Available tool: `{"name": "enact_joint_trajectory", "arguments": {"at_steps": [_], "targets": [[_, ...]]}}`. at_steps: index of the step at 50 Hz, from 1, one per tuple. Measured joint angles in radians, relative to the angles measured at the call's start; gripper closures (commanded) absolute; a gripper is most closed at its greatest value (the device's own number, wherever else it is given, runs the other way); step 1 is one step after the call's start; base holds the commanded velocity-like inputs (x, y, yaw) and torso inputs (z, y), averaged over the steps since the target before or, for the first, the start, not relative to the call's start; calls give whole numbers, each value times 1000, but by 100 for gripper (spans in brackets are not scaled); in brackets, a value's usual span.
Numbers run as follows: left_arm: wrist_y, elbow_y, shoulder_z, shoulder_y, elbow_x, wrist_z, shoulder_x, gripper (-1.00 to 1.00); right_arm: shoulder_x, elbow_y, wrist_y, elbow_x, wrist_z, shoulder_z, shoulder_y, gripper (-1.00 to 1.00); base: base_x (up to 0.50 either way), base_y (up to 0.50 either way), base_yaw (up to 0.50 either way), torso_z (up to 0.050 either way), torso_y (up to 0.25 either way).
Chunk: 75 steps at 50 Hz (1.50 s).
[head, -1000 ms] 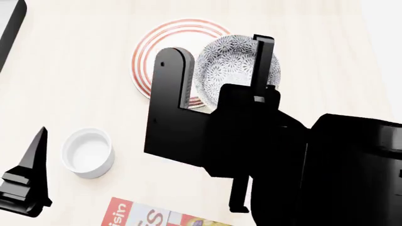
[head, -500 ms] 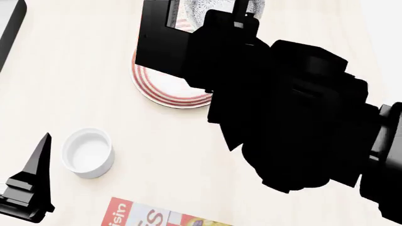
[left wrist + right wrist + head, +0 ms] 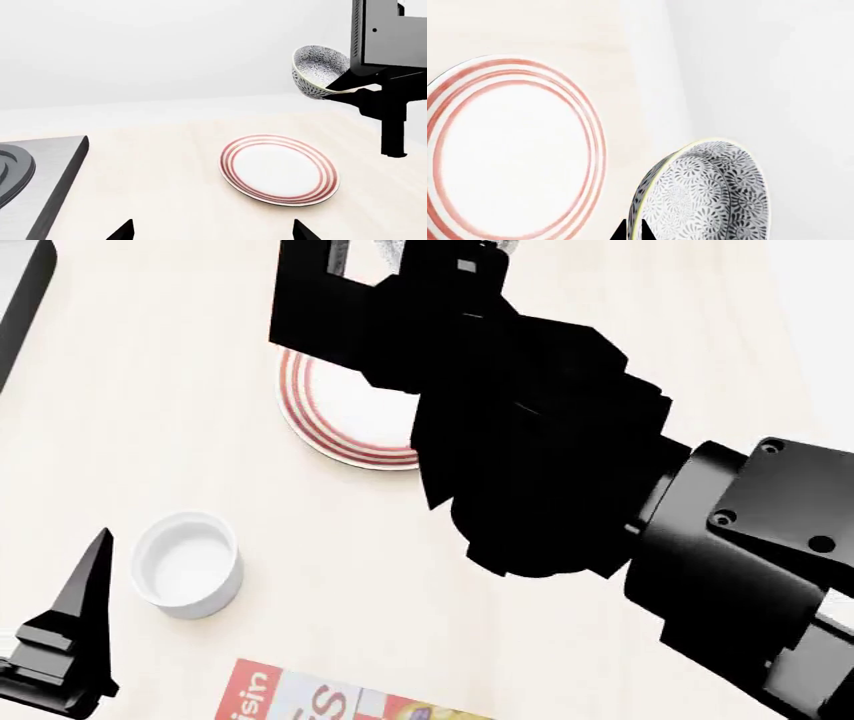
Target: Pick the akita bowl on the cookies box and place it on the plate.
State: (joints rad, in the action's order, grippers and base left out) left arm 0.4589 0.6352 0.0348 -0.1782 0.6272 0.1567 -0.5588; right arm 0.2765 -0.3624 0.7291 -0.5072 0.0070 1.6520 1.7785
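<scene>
The akita bowl (image 3: 707,195) hangs in the air, tipped on its side, with my right gripper (image 3: 635,231) shut on its rim. In the left wrist view the bowl (image 3: 319,72) and the right gripper (image 3: 348,86) are well above the table, up beyond the far side of the plate (image 3: 279,170). The red-ringed plate (image 3: 334,405) lies bare and is partly hidden by my right arm in the head view. Only a sliver of the bowl (image 3: 384,250) shows there at the top edge. A corner of the cookies box (image 3: 314,700) shows at the bottom edge. My left gripper (image 3: 213,235) is open over bare table.
A plain white cup (image 3: 187,565) stands between the cookies box and the plate, close to my left gripper (image 3: 74,630). A metal stove edge (image 3: 47,170) lies to the plate's left. My right arm (image 3: 561,460) covers the middle of the head view.
My right arm has carried the bowl away from me, from over the plate's right side to past its far edge, near the top of the head view. The left gripper barely moved.
</scene>
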Motion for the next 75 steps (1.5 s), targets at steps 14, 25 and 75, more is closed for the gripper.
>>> {"name": "enact_joint_trajectory", "arguments": {"at_steps": [14,25,75], "targets": [[-3,-6,2,-4,3,1,1,-100,-62,-89,-66,23,4,-1,-50,100,0,0,0,0,1],[-14,-17,4,-1,10,-13,2,-100,-102,-167,-113,43,0,4,-84,100,0,0,0,0,0],[-55,-19,2,27,31,-44,-7,-100,-197,-378,-243,93,-14,5,-185,100,0,0,0,0,-68]]}}
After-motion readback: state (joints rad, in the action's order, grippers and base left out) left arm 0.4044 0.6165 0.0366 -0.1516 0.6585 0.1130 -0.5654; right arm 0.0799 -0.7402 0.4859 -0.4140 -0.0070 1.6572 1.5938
